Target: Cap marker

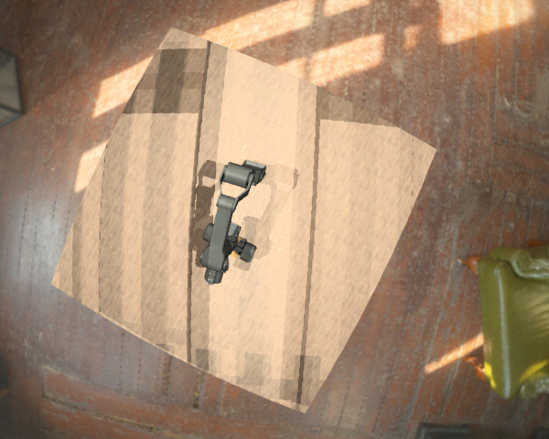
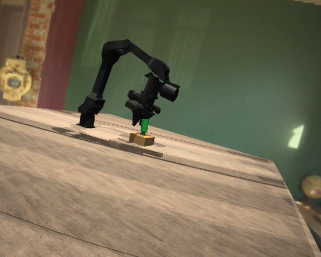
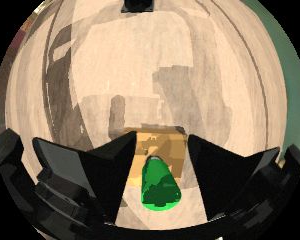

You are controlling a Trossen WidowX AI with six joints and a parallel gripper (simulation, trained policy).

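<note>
Worn reddish floorboards (image 1: 383, 212) surround the pale wooden tabletop (image 1: 360, 212) (image 2: 155, 199) (image 3: 125, 55), and a green wall (image 2: 224, 69) (image 3: 298, 75) rises behind it. On the tabletop sits a tan holder block (image 1: 234, 253) (image 2: 144, 141) (image 3: 176, 150), with the marker (image 2: 143, 133) (image 3: 152, 158) in it, showing only as a short strip beneath the green cap (image 2: 145, 125) (image 3: 160, 187). The cap is on the marker, upright or nearly so. Whether it has clicked fully home, I cannot tell.

The end effector (image 1: 241, 247) (image 2: 139, 120) (image 3: 163, 137) is spread partway, pinching nothing. In the wrist view, tabletop or block shows on both sides of the cap, between it and the fingers.

The step in hand looks like the end of capping: either the release after the press, or a last check before leaving. If the cap is fully seated, the next move calls for a straight lift with the fingers kept apart, then a retreat of the arm (image 1: 222, 227) (image 2: 102, 74) (image 3: 138, 5). If it is not, another downward push should come first. A sideways drift while lifting could nudge the cap.

Counted: 1 cap, 1 marker, 1 holder block, 1 arm, 1 end effector with 2 fingers, and 1 tabletop.
</note>
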